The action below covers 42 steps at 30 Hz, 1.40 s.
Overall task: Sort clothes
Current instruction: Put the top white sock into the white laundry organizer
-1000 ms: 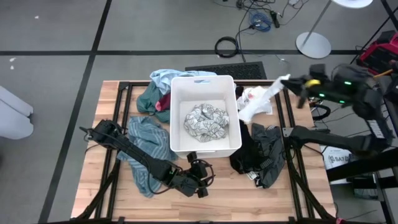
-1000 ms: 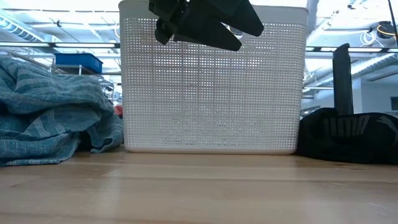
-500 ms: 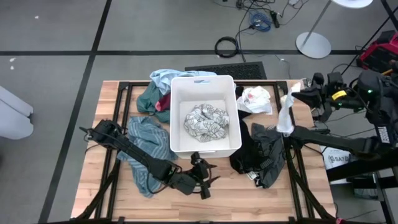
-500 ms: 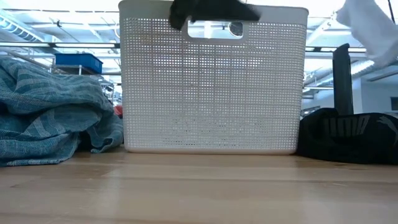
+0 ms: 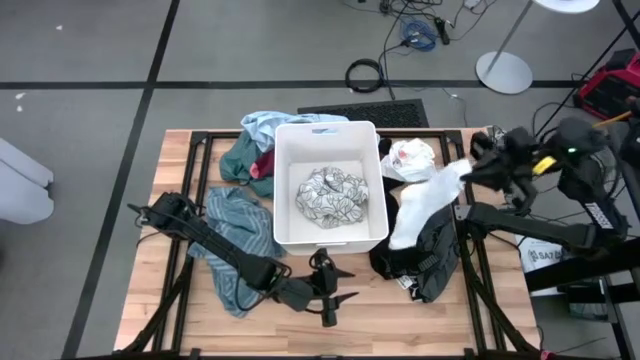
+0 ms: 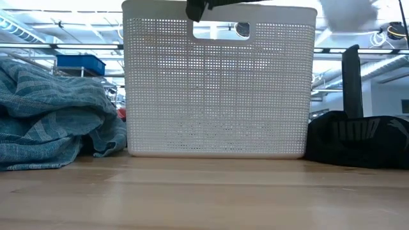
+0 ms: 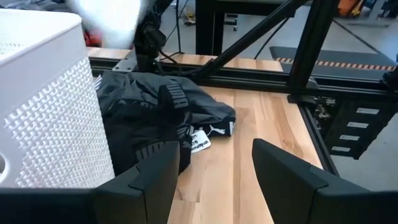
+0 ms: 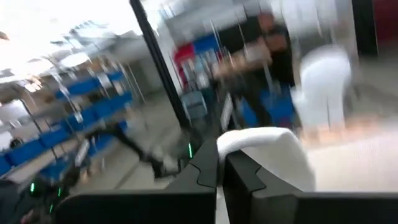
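Note:
My right gripper [image 5: 470, 168] is off the table's right side, shut on a white garment [image 5: 420, 205] that streams from it over the black pile of clothes [image 5: 425, 255]. My left gripper [image 5: 335, 287] hovers open near the front edge, in front of the white bin [image 5: 283, 190], with nothing between its fingers [image 7: 214, 168]. A white-grey patterned garment [image 5: 332, 192] lies in the bin. A teal striped garment [image 5: 240, 235] lies left of the bin. Light blue [image 5: 262, 124], dark teal [image 5: 238, 160] and red [image 5: 265, 165] clothes lie at the bin's far left corner. My right gripper pinches one end of the white garment [image 8: 252, 146] between its shut fingers, which come roughly level from the table's right side. The rest of the garment trails away from the fingers toward the bin, in the air over the black pile [image 6: 348, 13].
A white garment with red marks [image 5: 410, 158] lies at the far right beside the bin. Bare wood shows along the near edge [image 5: 400, 320]. Black frame rails [image 5: 470, 260] run along both table sides. A person shows blurred in the room behind [image 8: 273, 43].
My right gripper has swung toward the table's near edge and turned, staying shut. The white garment, first stretched up from the far right pile, has come clear, hung briefly, and has now swung out over the black pile. My left gripper has tipped upward, still open.

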Tool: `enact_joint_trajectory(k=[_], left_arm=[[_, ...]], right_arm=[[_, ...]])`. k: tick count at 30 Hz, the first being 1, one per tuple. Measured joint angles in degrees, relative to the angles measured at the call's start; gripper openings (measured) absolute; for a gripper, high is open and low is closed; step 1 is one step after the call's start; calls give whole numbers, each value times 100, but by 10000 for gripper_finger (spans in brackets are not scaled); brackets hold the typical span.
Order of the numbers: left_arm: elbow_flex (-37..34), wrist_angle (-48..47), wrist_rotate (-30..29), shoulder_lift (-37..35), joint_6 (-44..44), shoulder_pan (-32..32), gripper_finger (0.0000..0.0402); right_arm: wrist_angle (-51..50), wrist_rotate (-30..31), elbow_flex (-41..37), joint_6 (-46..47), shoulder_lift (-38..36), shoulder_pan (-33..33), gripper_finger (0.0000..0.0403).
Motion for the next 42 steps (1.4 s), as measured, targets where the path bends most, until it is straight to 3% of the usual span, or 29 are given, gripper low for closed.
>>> enact_joint_trajectory(k=[4,8,22,29,35,42], left_arm=[[0,-3,1,0,26,7,212],[0,-4,0,0,168,5,212],[0,-238,1,0,171,-2,212],[0,-348,2,0,172,-37,212],[0,-369,3,0,171,-39,212],[0,-365,3,0,169,-39,212]], right_arm=[[1796,-4,9,626,356,0,0],[2428,0,273,1073,1073,0,0],[2392,1,2419,762,3896,337,0],[1517,62,2588,544,4775,553,0],[623,500,2585,-29,5232,603,0],[340,686,2583,-283,5701,599,0]])
